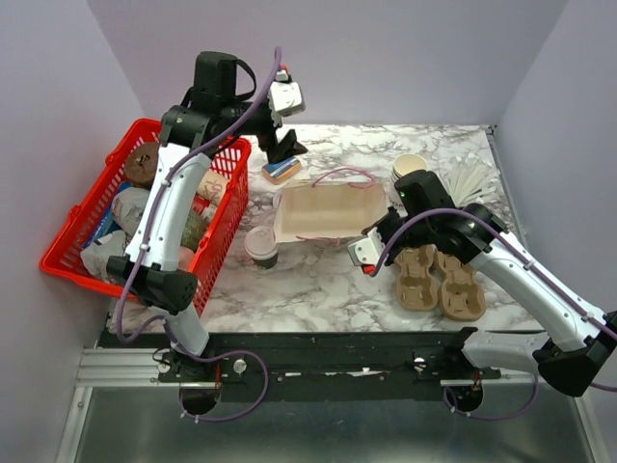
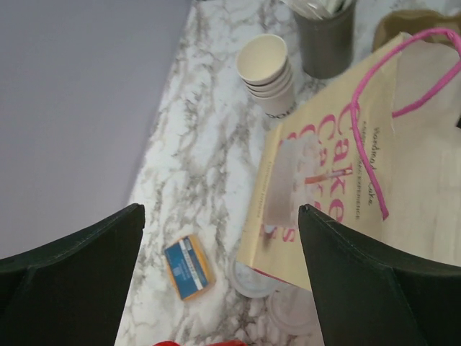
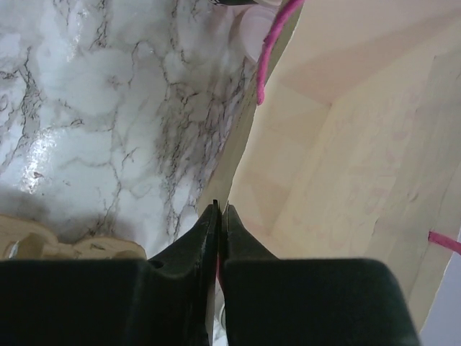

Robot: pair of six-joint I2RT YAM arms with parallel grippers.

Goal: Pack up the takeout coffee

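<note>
The takeout coffee (image 1: 261,246), a small cup with a pale lid and a dark lower band, stands upright on the marble table, just left of a cream paper bag (image 1: 328,212) that stands upright. My right gripper (image 1: 370,241) is at the bag's right end. In the right wrist view it (image 3: 222,209) is shut on the thin edge of the bag (image 3: 346,144), whose open inside shows beside the jaws. My left gripper (image 1: 286,149) hangs open at the back, above a blue and orange card (image 2: 189,267), with nothing between its fingers (image 2: 79,252).
A red basket (image 1: 231,207) full of goods stands at the left. Two brown cup carriers (image 1: 439,280) lie at the front right. A stack of plain cups (image 2: 266,72) and a grey cup of sticks (image 2: 328,40) stand at the back right. Clear lids (image 2: 252,277) lie by the bag's corner.
</note>
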